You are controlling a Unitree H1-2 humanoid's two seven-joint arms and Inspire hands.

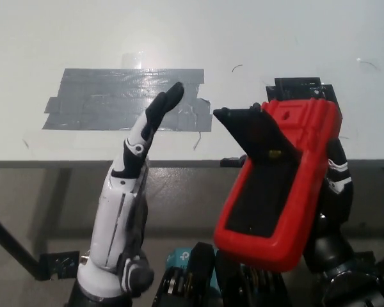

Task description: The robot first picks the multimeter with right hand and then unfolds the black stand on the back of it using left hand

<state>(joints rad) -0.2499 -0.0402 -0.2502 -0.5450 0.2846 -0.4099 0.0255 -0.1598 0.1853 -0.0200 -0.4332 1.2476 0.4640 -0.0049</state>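
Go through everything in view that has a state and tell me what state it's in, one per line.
multimeter: held off the table, back side up
black stand: unfolded, swung out from the back
right hand: shut on the multimeter
left hand: open, fingers extended, touching nothing
grey tape patch: stuck flat on the table

The multimeter point(288, 192) has a smooth red plastic shell; grey tape point(115, 99) shines glossy on the matt white tabletop point(64, 32).
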